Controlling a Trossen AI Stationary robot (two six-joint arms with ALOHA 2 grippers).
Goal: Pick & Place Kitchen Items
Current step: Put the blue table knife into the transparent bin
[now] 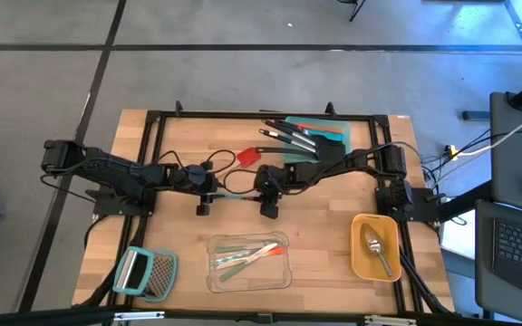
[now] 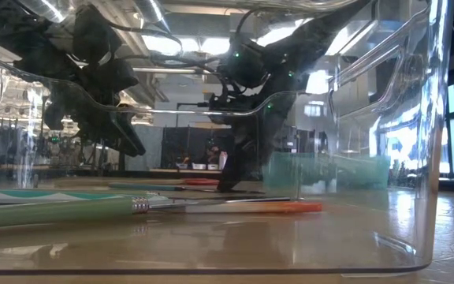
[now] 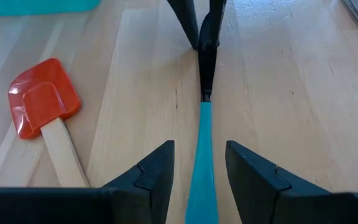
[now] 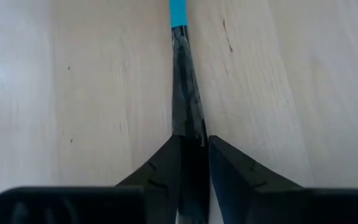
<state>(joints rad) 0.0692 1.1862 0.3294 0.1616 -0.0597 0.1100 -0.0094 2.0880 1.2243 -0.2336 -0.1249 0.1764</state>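
- Right gripper [image 4: 191,146] is pinched on the black blade end of a slim teal-handled tool [image 3: 201,155], its two fingers pressed against the blade from either side.
- Left gripper [image 3: 199,163] straddles the teal handle of the same tool; its fingers stand apart on each side of the handle with a visible gap (no contact can be confirmed).
- Tool position: lying flat on the wooden table [image 1: 324,231] at mid-table, between the two grippers, handle toward the left arm and blade toward the right arm.
- Red spatula [image 1: 247,156] with a wooden handle lies on the table just to the far side of the tool, between the two arms.
- Black slotted spatulas [image 1: 290,136] with steel handles lie in a group at the far edge, right of centre, partly over a teal container [image 1: 329,138].
- Clear container [image 1: 249,263] stands at the near edge, centre; it holds slim green and orange tools [image 1: 247,255] (exact count cannot be told).
- Yellow container [image 1: 375,246] stands near right and holds a silver spoon [image 1: 376,246].
- Box-shaped metal grater [image 1: 146,272] with teal trim lies near left.
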